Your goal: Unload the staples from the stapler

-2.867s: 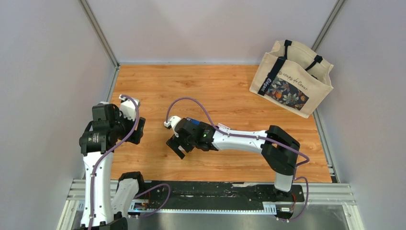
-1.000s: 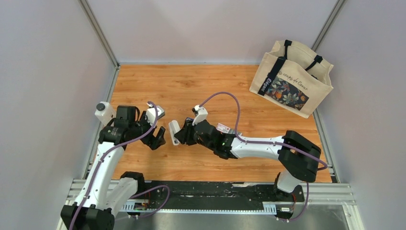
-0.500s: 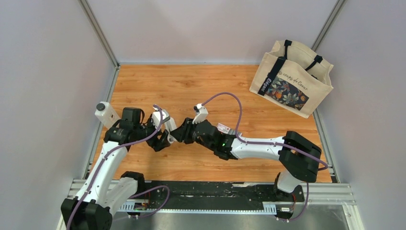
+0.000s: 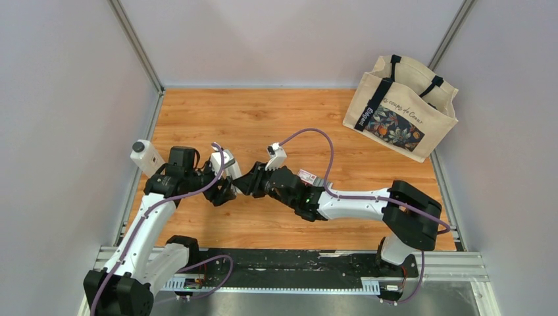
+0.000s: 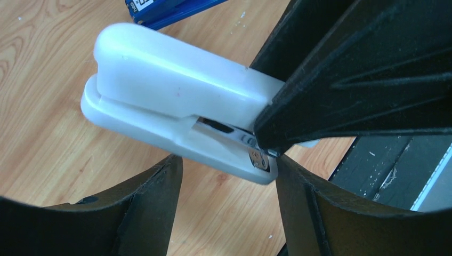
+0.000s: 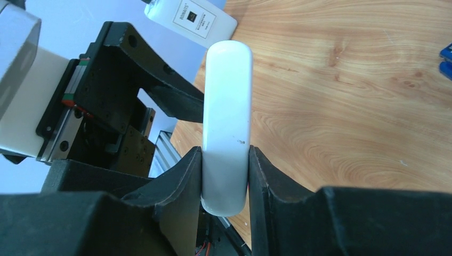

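Note:
The stapler is a white oblong body, and my right gripper is shut on its sides, holding it above the wooden table. In the left wrist view the stapler shows a rounded top, a white base and a metal part between them. My left gripper is open. Its fingers stand on either side just below the stapler's metal end, and the right one sits close to it. In the top view the two grippers meet, left against right. The staples are hidden.
A cream tote bag stands at the back right. A blue printed item lies on the wood beyond the stapler, also at the edge of the right wrist view. A black rail runs along the near edge.
My left gripper has swung right to meet the right gripper, and its jaws have narrowed around the stapler's end. The right gripper has closed on the stapler and lifted it.

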Controlling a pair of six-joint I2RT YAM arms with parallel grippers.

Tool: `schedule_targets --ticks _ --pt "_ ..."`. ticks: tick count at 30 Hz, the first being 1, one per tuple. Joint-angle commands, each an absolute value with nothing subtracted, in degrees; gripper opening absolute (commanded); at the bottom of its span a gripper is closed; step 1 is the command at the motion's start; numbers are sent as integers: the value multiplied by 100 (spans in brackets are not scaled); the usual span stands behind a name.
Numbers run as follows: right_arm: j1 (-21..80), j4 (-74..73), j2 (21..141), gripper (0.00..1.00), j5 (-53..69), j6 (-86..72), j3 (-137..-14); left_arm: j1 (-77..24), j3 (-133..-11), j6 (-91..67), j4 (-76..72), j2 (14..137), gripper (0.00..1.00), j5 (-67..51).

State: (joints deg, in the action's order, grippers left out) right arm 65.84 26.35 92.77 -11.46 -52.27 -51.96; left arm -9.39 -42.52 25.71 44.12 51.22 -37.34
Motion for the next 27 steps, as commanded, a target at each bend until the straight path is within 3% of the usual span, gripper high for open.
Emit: schedule_targets --ticks 1,7,11,17,27 --pt "6724 3296 9202 2 -1046 -5388 -5221 -949 -4236 2470 4166 5089 72 -4052" --pt "6776 3322 9150 2 -1090 -5405 -5142 -967 -4131 2680 4148 4878 66 -3683" --pt "6785 3322 9044 2 -1125 -5388 -5036 -967 -4070 2847 4201 4799 48 -3525" --pt "6776 3384 8991 2 -1090 -5388 -4948 -976 -4087 2847 4175 4658 30 -3437" --pt "6776 3384 8974 2 -1020 -5353 -4887 -993 -4069 2892 4148 4579 29 -3217"
